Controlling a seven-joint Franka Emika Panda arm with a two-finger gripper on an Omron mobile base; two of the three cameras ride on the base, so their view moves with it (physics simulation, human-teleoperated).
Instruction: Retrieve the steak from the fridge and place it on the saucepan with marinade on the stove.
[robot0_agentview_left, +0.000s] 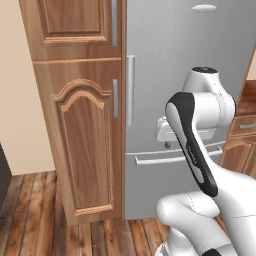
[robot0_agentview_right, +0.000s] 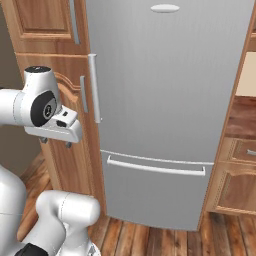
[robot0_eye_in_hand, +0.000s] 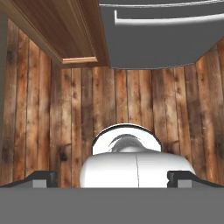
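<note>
White arm (robot0_agentview_left: 192, 145) folded at the elbow, hand held level, gripper (robot0_eye_in_hand: 112, 178) pointing straight down, fingers (robot0_eye_in_hand: 43, 177) spread wide, holding nothing

text: none legible — fridge (robot0_agentview_right: 170, 90) front blank | labels: none | numbers: none — signs: none

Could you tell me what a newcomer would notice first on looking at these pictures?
The tall grey fridge dominates the middle, its door shut, with a vertical silver handle along its left edge and a drawer handle lower down. A wooden cabinet with an arched panel stands directly to its left. The white arm's hand hangs in front with fingers wide apart, pointing down at the plank floor.
</note>
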